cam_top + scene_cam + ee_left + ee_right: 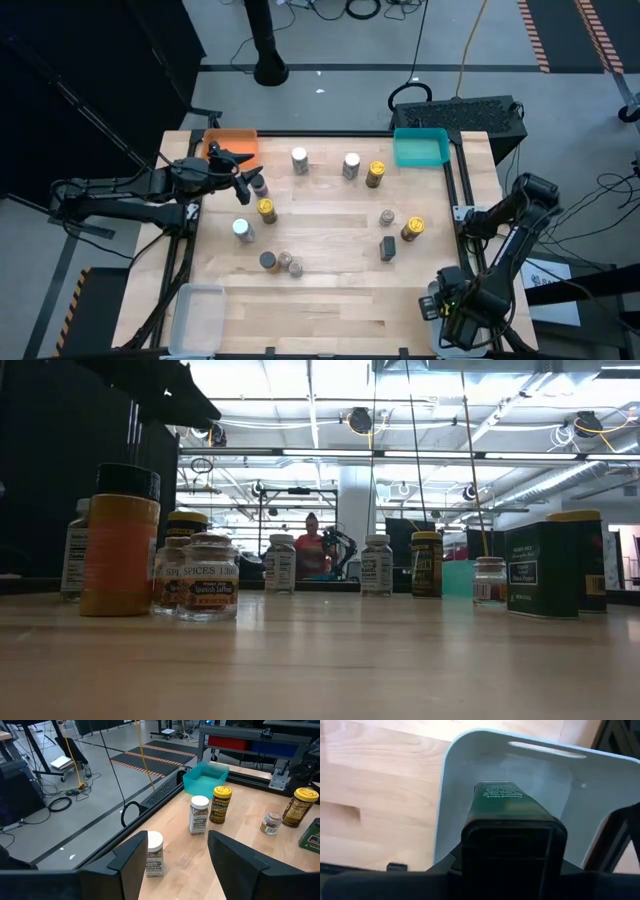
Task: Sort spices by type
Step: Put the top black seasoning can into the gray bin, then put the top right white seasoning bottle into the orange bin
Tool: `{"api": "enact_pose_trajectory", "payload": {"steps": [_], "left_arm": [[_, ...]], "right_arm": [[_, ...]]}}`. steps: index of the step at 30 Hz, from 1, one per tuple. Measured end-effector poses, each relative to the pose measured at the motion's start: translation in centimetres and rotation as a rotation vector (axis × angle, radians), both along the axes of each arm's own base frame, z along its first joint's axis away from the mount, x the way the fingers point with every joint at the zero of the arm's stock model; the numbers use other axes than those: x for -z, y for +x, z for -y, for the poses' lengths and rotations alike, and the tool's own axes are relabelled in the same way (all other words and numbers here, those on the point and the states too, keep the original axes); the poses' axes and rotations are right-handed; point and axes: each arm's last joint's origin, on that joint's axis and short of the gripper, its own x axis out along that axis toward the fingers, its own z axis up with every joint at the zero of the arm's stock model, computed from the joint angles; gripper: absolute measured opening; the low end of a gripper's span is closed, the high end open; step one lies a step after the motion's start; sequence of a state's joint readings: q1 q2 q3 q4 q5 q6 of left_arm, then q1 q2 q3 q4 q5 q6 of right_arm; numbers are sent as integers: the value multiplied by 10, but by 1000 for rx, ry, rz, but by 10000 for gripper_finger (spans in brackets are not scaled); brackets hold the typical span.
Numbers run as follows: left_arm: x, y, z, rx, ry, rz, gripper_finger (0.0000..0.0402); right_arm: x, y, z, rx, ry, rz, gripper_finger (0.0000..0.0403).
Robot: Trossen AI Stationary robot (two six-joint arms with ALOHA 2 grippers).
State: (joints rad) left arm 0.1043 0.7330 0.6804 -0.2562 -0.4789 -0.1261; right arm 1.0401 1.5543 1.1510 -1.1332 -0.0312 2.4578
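Several spice jars stand upright across the far half of the table: white-topped ones (299, 160) (351, 165), yellow ones (376, 174) (266, 209) (413, 228), grey-lidded ones (242, 230) (268, 261), and a dark green tin (388, 248). My left gripper (243, 180) (175, 865) hovers open at the far left, above the table, with nothing between its fingers; a white-topped jar (154, 854) stands beyond them. My right gripper (452, 305) (512, 865) is at the near right corner, shut on another dark green tin (507, 805) over a white tray (465, 765). My right gripper holds the dark green tin by its black-capped end (512, 840), coming from above and pointing down. The tin itself hides only part of the fingers. It hangs upright below the gripper, its green end (497, 790) down inside the white tray's outline; whether it touches the tray's floor I cannot tell.
An orange tray (232, 145) sits at the far left beside my left gripper, a teal tray (421, 147) at the far right, and a clear tray (198, 315) at the near left corner. The near middle of the table is bare wood (330, 310).
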Motion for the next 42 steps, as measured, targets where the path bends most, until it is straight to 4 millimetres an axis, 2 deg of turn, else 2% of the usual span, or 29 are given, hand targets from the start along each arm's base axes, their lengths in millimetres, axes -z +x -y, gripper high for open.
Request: {"api": "enact_pose_trajectory", "payload": {"steps": [12, 17, 29, 35, 42], "left_arm": [[0, 0, 0, -4, -15, 10, 214], [0, 0, 0, -5, -19, 13, 214], [0, 0, 0, -3, -20, 13, 214], [0, 0, 0, -3, -20, 13, 214], [0, 0, 0, -3, -20, 14, 214]], "right_arm": [[24, 7, -13, -33, -48, -28, 105], [28, 9, -16, -35, -38, -21, 107], [27, 9, -16, -3, -37, -22, 178], [9, 4, -7, 14, -21, -13, 204], [-38, -4, 15, 17, -95, -36, 214]]}}
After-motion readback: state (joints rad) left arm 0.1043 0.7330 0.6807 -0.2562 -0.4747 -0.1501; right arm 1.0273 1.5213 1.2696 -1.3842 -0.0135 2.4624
